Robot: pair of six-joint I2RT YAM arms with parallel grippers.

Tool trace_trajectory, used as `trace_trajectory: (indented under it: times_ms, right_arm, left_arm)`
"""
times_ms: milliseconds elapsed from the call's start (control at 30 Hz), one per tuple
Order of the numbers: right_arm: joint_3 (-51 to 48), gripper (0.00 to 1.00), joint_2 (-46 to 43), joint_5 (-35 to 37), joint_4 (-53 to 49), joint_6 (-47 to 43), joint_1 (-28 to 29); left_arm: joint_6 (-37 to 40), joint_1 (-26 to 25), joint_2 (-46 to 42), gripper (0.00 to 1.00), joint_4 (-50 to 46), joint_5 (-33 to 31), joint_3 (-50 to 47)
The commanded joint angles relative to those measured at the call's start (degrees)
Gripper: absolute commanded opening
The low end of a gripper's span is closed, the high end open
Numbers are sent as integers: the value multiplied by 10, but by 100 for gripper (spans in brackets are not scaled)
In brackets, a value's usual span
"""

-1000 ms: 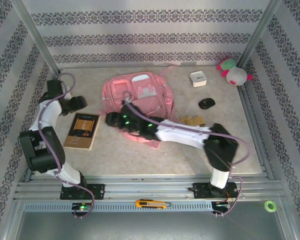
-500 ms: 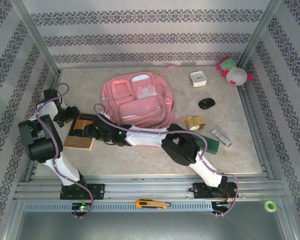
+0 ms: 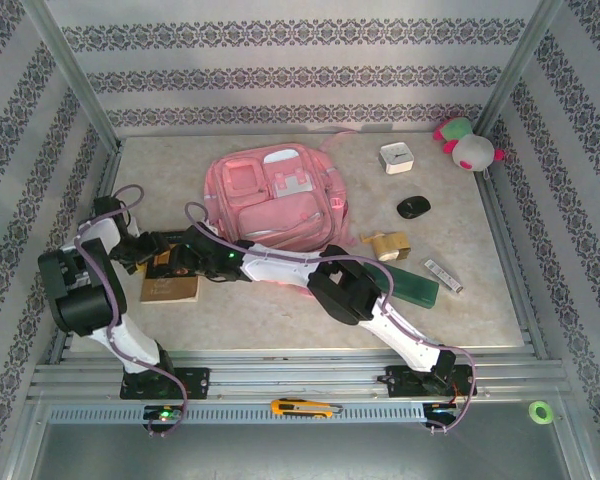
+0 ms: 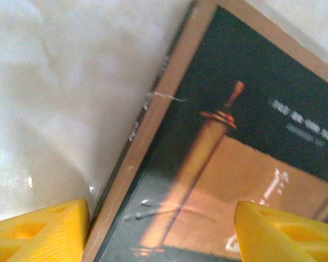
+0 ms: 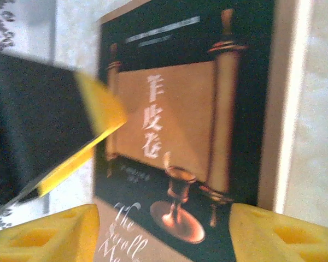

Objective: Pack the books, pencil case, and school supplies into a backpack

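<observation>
Setting: A beige speckled table [image 3: 280,315] is enclosed by patterned walls and a metal frame.
Front rail: An orange knife [image 3: 305,407] is laid on the rail between the two arm bases. A green ring [image 3: 540,410] is set far to the right.
Book [image 3: 170,288]: It is laid flat, cover up, at the near left of the table. A bronze scroll and a goblet are printed on its dark cover.
Left gripper [image 4: 163,232]: It is lowered over the book's left edge with its jaws held apart. One yellow finger is placed over bare table just beside the edge and the other over the cover. Nothing is clamped.
Right gripper [image 5: 167,234]: It is stretched across from the right and poised above the cover. The jaws are spread wide and nothing is held between them. A yellow finger of the left gripper is seen at the left of its wrist view.
Case [image 3: 418,288]: It is dark green, at the near right, and partly hidden by the right arm.
Backpack [image 3: 280,195]: It is laid flat at mid-table, front up, just beyond the book and the right arm. Whether the arm touches its near edge cannot be told.
Far right: A black mouse [image 3: 413,207], a white box [image 3: 396,157] and a plush [image 3: 467,145] are spaced toward the corner.
</observation>
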Motion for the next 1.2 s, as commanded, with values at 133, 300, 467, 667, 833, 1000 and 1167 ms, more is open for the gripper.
trace_trajectory:
  times_ms: [133, 300, 467, 667, 833, 1000, 1167]
  right_arm:
    - [9, 63, 8, 11, -59, -29, -6]
    - [11, 61, 18, 0, -69, -27, -11]
    - [-7, 55, 27, -21, -51, -3, -18]
    - [-20, 53, 34, -39, -31, 18, -25]
    - [-22, 52, 36, -41, -30, 24, -25]
    - [-21, 51, 36, -43, -26, 27, -25]
    - [-21, 51, 32, -42, -24, 26, -24]
  left_arm:
    - [15, 5, -21, 73, -38, -29, -18]
    - [11, 5, 24, 71, -23, -29, -27]
    - [12, 5, 15, 63, -29, 47, -31]
    - [-6, 4, -56, 59, -45, 154, -39]
    - [-26, 4, -117, 58, -56, 204, -43]
    - [-29, 3, -141, 58, -48, 217, -58]
    - [-39, -16, -108, 54, -21, 238, -78]
